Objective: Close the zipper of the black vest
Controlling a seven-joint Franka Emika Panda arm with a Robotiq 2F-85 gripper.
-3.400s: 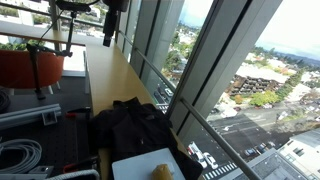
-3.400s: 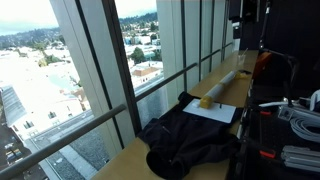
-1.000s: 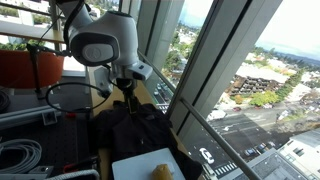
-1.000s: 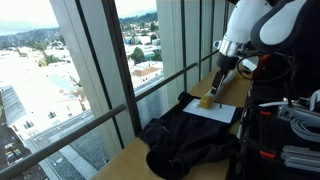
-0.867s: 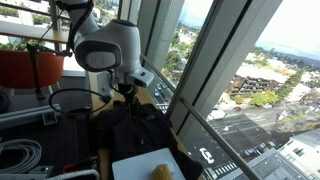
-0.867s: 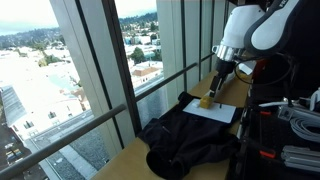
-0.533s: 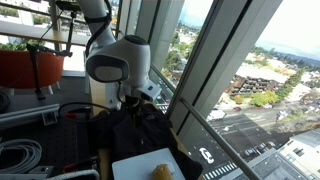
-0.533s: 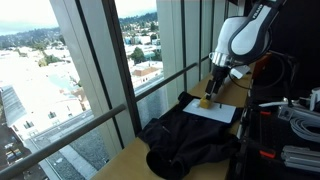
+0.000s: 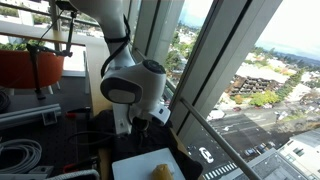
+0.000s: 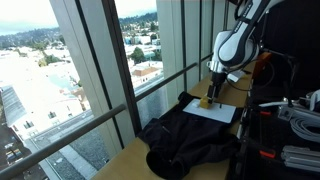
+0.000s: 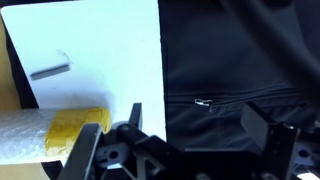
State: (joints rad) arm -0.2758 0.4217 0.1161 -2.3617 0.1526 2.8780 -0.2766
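The black vest [image 10: 190, 140] lies crumpled on the wooden ledge by the window. In the wrist view it [image 11: 245, 55] fills the right half, and a small silver zipper pull [image 11: 203, 101] shows on its zipper line. My gripper [image 11: 185, 150] is open and empty, its fingers spread wide, hovering above the vest's edge just below the pull. In an exterior view the gripper [image 10: 212, 93] hangs over the far end of the vest, near the white sheet. In the exterior view from the opposite end the arm [image 9: 135, 80] hides part of the vest.
A white sheet [image 11: 95, 55] lies on the vest with a yellow-ended roll [image 11: 75, 125] on it; both show in an exterior view, sheet [image 10: 222, 112] and roll [image 10: 206, 101]. Window glass and a rail [image 10: 150, 85] run along the ledge. Cables [image 9: 20, 155] and equipment lie on the room side.
The arm came into view and has moved down and along the ledge toward the vest. The gripper is now lower, over the vest's edge. The vest has not moved.
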